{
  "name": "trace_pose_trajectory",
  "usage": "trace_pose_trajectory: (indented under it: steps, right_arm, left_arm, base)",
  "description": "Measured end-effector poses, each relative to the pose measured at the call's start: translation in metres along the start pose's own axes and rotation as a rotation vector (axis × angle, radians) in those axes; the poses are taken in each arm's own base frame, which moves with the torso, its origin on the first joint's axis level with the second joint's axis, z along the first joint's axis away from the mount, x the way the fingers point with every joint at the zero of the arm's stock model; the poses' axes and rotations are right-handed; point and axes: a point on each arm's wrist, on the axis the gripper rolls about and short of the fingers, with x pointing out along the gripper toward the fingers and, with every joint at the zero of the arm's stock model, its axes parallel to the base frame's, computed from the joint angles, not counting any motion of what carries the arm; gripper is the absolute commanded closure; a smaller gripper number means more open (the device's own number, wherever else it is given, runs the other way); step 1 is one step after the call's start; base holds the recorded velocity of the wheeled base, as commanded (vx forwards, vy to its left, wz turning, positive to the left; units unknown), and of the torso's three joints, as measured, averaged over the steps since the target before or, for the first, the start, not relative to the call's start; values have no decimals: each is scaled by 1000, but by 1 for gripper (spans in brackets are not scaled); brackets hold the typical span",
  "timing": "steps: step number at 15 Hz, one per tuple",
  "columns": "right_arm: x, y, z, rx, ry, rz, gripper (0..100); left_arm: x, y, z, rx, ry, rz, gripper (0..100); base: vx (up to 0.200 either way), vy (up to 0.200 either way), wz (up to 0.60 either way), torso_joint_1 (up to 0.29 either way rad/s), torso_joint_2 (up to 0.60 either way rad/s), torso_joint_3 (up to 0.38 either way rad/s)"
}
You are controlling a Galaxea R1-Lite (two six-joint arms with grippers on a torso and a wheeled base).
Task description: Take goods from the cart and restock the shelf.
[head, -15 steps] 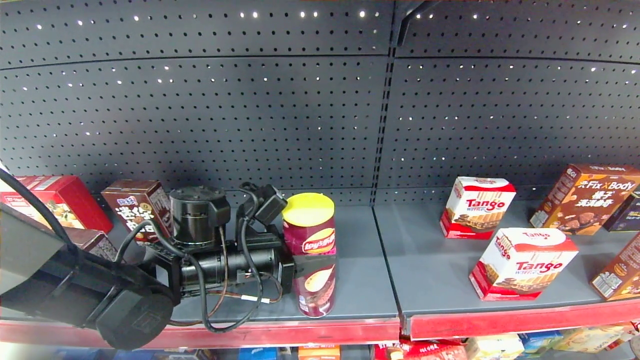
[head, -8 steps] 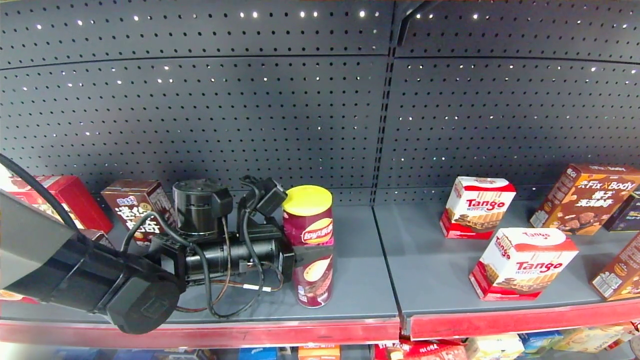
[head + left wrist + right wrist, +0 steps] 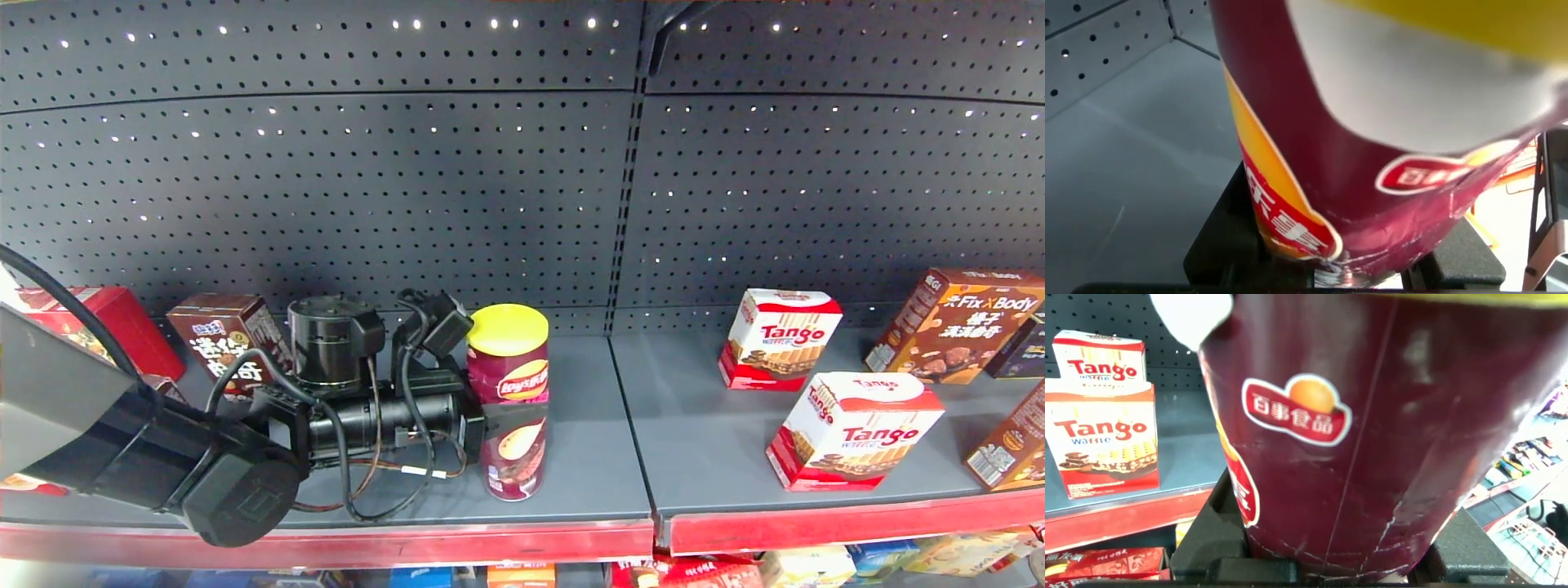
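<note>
The left end effector point(image 3: 506, 418) is holding a maroon chip can point(image 3: 508, 363) with a yellow lid, its fingers closed around the can's middle. The can is standing upright on the grey shelf point(image 3: 588, 465), near the red front edge and well apart from the nearer wafer box point(image 3: 853, 429). The right end effector point(image 3: 1331, 559) is gripping a second chip can point(image 3: 1355, 416).
</note>
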Motion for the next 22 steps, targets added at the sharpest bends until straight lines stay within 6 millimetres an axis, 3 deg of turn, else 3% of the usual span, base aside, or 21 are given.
trace_pose_trajectory:
  steps: [1,2,10,22]
  right_arm:
    - [0,0,0,0,0,0,100]
    - [0,0,0,0,0,0,100]
    - [0,0,-1,0,2,0,100]
    - [0,0,1,2,-5,-1,100]
  left_arm:
    - [0,0,-1,0,1,0,100]
    - [0,0,-1,-2,4,0,0]
    - [-2,-1,-5,-13,16,3,0]
    - [-25,-12,-10,-36,35,22,0]
  base:
    - [0,0,0,0,0,0]
    - [0,0,0,0,0,0]
    - [0,0,0,0,0,0]
    - [0,0,0,0,0,0]
